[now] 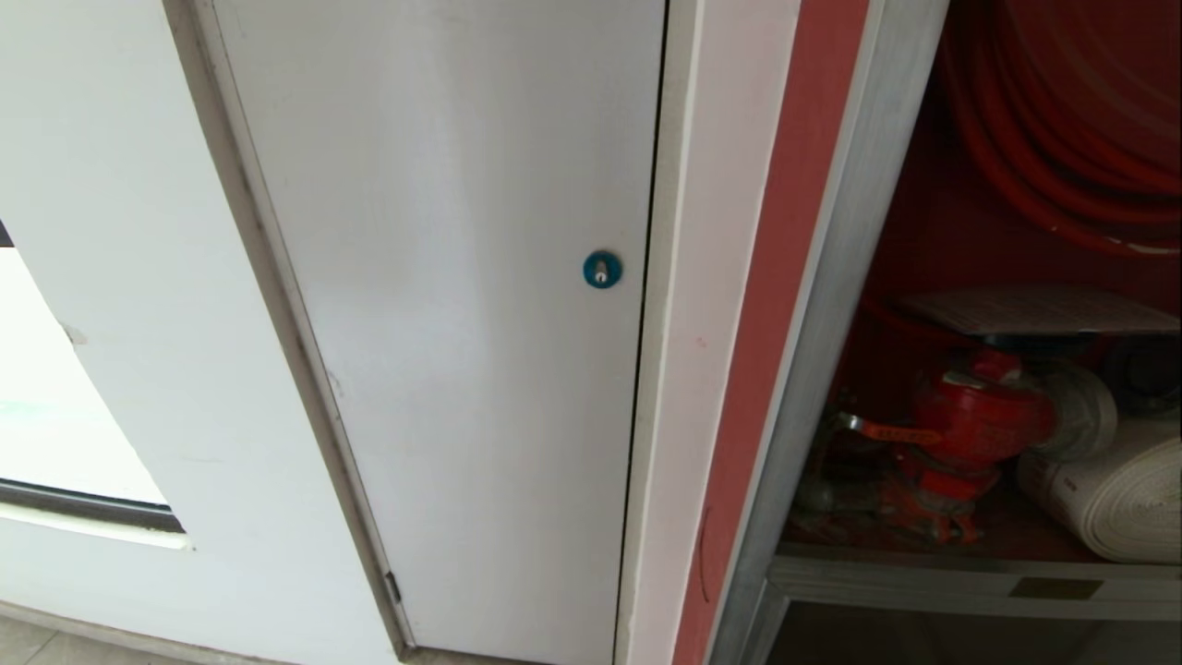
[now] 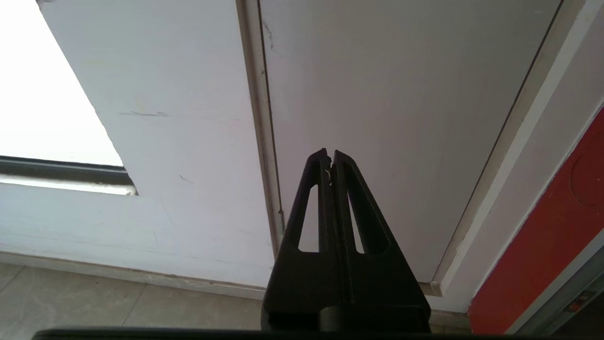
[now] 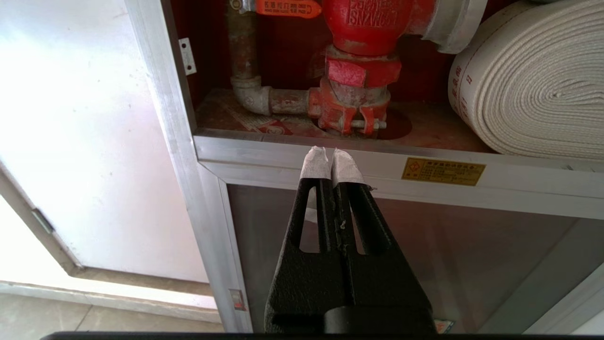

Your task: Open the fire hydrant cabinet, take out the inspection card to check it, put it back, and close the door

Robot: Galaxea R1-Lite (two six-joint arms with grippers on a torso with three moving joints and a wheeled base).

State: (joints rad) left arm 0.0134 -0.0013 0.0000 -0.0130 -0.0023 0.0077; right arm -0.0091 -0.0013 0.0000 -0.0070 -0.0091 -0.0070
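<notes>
Right gripper sitting pinched together, empty, just before the crossbar of the fire hydrant cabinet; red hydrant valve and white rolled hose behind. Left gripper likewise closed, facing the plain white panel.

Raised lettering is seen on the red hydrant valve, printing on its orange tag, and fine text on the brass plate; none can be read.
</notes>
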